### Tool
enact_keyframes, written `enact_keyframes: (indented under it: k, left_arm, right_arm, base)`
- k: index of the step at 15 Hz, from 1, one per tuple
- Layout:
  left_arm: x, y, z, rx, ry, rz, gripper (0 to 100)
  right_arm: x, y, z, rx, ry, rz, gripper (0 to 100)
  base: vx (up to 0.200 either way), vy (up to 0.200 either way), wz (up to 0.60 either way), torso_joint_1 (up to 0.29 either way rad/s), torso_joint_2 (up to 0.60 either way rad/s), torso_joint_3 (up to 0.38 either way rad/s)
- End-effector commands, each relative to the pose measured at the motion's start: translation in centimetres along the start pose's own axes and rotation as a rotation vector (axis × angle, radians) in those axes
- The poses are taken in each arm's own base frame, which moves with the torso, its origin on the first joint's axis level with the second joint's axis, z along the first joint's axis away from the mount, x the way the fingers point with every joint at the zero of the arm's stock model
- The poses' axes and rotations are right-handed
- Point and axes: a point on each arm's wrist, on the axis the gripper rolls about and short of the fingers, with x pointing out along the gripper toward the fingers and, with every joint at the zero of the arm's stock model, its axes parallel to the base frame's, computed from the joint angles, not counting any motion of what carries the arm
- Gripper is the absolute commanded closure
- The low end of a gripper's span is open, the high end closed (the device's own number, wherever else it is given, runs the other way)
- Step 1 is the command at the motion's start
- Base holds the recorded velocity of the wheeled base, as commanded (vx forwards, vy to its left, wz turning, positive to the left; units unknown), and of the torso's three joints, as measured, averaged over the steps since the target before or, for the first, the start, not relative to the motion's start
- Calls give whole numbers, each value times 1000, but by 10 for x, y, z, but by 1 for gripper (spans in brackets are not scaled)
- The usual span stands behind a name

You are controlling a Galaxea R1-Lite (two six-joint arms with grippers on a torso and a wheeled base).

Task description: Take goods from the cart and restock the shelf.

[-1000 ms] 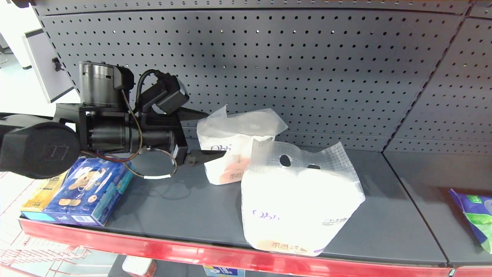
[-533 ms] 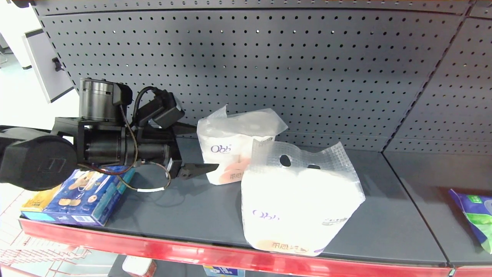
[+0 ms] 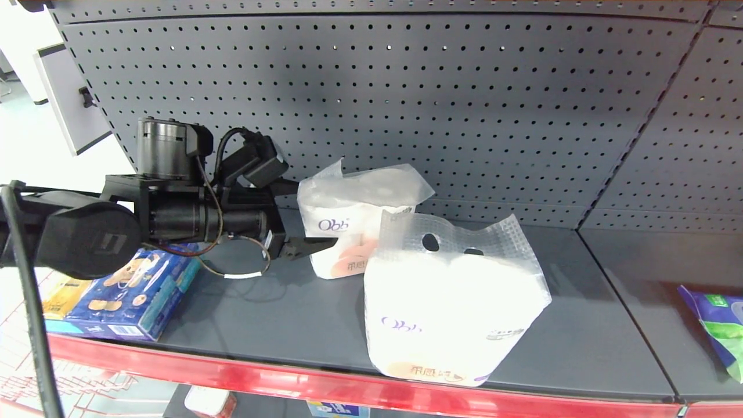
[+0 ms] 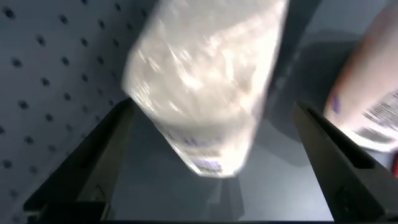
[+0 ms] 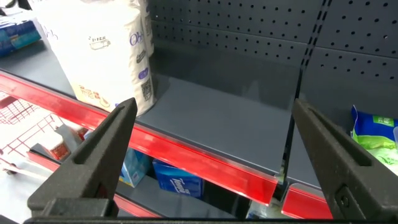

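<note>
Centre-left of frame, the left gripper (image 3: 307,213) is spread at the tissue pack's (image 3: 357,223) edge. The pack looks light, squashy and slick-wrapped, so squeeze mid-body. The right gripper (image 5: 211,158) gapes too.

left gripper (image 3: 316,212) dipped, then advanced toward rear tissue pack (image 3: 363,200)

My left arm (image 3: 186,217) is matte black, with a rounded joint cover (image 3: 87,241) stamped with a small square mark and a ribbed barrel ahead of it. A brushed silver cylinder (image 3: 159,148) sits on top, beside a boxy black camera (image 3: 261,159). Thin black and reddish wires (image 3: 267,255) loop underneath, one wearing a white sleeve (image 3: 241,274). The left gripper (image 3: 313,215) and right gripper (image 5: 214,106) have black, wedge-shaped fingers (image 5: 93,162).
</note>
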Motion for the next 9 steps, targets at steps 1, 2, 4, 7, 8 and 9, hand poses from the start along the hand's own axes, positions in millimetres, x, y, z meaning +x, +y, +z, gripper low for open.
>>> enact_keyframes:
  k: [1, 2, 4, 7, 8, 9]
  left_arm:
    - [7, 3, -4, -5, 7, -3, 0]
    - [8, 3, -4, -4, 7, -4, 0]
    - [11, 2, -3, 1, 4, -13, 100]
    - [16, -1, -2, 2, 1, -29, 100]
    - [18, -1, -2, 2, 0, -34, 100]
    - [20, -1, -2, 3, -4, -40, 100]
  right_arm:
    - [0, 0, 0, 0, 3, 0, 0]
    - [0, 0, 0, 1, 4, 0, 0]
    - [0, 0, -1, 1, 6, -1, 0]
    - [1, 0, -2, 3, 10, 0, 0]
    - [1, 0, -3, 4, 11, 2, 0]
    - [1, 0, -3, 4, 11, 0, 0]
  base:
    - [0, 0, 0, 0, 0, 0]
    - [0, 0, 0, 0, 0, 0]
    - [0, 0, 0, 0, 0, 0]
    - [0, 0, 0, 0, 0, 0]
    - [0, 0, 0, 0, 0, 0]
    - [0, 0, 0, 0, 0, 0]
